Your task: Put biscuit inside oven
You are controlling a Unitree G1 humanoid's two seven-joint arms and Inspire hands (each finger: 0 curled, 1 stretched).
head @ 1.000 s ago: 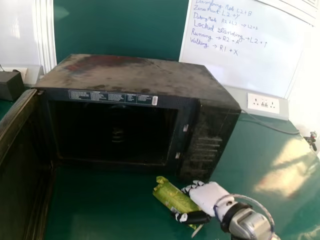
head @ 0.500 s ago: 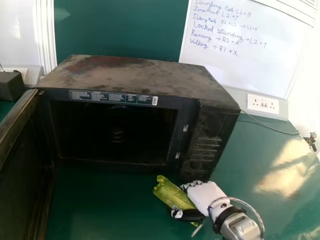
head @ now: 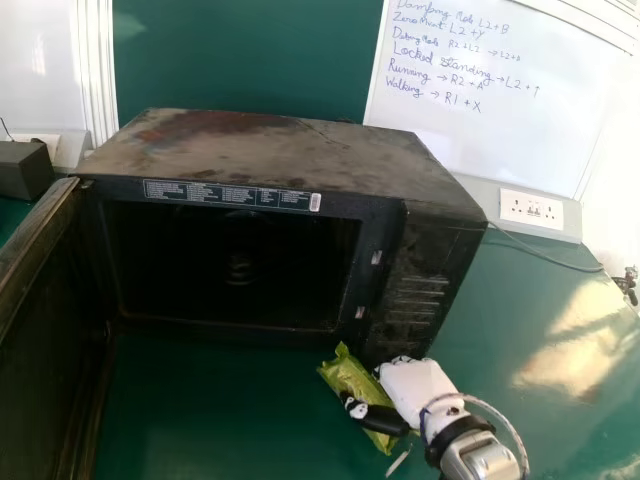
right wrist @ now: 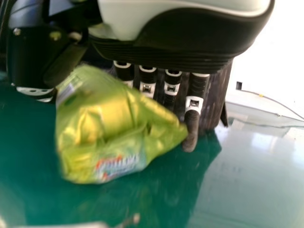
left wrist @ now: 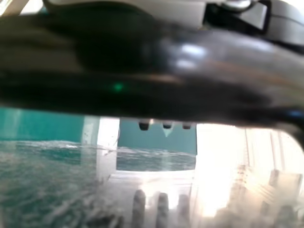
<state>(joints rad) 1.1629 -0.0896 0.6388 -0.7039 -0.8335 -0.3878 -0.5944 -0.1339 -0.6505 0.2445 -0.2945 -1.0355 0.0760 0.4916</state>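
My right hand pinches the biscuit packet between thumb and fingers, its far end slanting leftward toward the oven.

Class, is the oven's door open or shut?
Open: the door stands swung out to the left, and the oven shows its dark inside.

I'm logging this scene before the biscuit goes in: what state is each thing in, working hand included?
Oven: dark inside.
Oven door: swung open.
Biscuit packet: held, outside the oven; whether sealed, cannot tell.
Right hand: gripping the packet between thumb and fingers.
Socket panel: no plug in it.
Whiteboard: written on.
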